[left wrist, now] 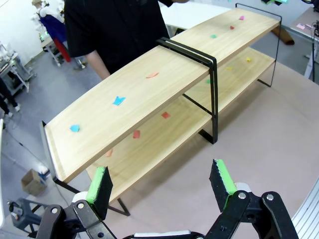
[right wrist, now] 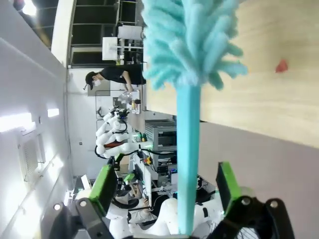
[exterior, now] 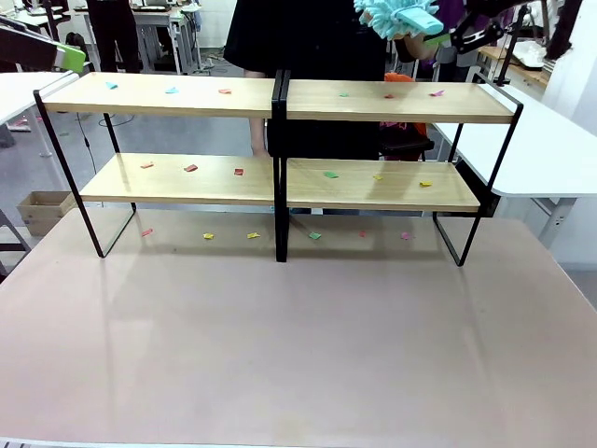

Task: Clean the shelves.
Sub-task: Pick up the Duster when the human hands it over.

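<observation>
The shelves (exterior: 280,98) stand across the far half of the table, two wooden tiers in a black frame, dotted with small coloured paper scraps (exterior: 190,168). From the left wrist view the shelves (left wrist: 149,94) run diagonally ahead of my left gripper (left wrist: 162,184), which is open and holds nothing. That left gripper (exterior: 67,58) hangs at the top left corner of the rack. Above the rack's right end a teal fluffy duster (exterior: 396,17) is held by a person's hand (exterior: 410,45). My right gripper (right wrist: 167,169) is open, and the duster's handle (right wrist: 188,164) runs between its spread fingers.
A person in black (exterior: 308,37) stands right behind the rack. More scraps (exterior: 253,235) lie on the table under the lower tier. A white table (exterior: 550,149) adjoins at the right. The near part of the pinkish table (exterior: 298,355) is bare.
</observation>
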Controlling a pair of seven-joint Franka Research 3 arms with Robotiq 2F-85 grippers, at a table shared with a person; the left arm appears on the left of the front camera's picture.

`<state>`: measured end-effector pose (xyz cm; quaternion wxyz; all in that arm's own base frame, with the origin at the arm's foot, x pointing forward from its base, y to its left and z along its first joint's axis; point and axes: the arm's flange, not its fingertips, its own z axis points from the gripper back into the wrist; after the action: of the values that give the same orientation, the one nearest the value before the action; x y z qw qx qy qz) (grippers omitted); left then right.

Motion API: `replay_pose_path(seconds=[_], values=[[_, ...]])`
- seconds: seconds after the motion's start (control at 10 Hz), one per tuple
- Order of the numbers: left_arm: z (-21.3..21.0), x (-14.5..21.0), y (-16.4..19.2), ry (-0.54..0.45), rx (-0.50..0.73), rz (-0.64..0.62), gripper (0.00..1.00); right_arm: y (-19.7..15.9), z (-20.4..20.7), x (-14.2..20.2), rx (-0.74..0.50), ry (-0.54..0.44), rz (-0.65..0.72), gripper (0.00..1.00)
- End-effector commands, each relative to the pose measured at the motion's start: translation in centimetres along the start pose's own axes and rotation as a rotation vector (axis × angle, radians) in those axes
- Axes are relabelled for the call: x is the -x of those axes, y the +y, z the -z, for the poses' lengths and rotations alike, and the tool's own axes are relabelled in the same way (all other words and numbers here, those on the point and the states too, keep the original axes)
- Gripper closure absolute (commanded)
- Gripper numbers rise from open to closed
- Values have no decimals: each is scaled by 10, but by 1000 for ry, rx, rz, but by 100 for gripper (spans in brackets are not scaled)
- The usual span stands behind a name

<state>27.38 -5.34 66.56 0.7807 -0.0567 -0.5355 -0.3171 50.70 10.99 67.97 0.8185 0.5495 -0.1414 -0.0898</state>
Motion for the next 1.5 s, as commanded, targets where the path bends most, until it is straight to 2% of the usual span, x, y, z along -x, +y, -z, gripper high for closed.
replay_pose_path(seconds=[0.0, 1.2, 1.3, 1.4], values=[[0, 0, 0, -3, 1, 0, 0, -4, 1, -13, -46, 8, 6, 0], [0, 0, 0, -3, 1, 0, 0, -8, -3, -13, -48, 51, -13, 0], [0, 0, 0, -3, 1, 0, 0, -9, -3, -13, -48, 49, -9, 19], [0, 0, 0, -3, 1, 0, 0, -9, -2, -13, -44, 52, -5, 51]])
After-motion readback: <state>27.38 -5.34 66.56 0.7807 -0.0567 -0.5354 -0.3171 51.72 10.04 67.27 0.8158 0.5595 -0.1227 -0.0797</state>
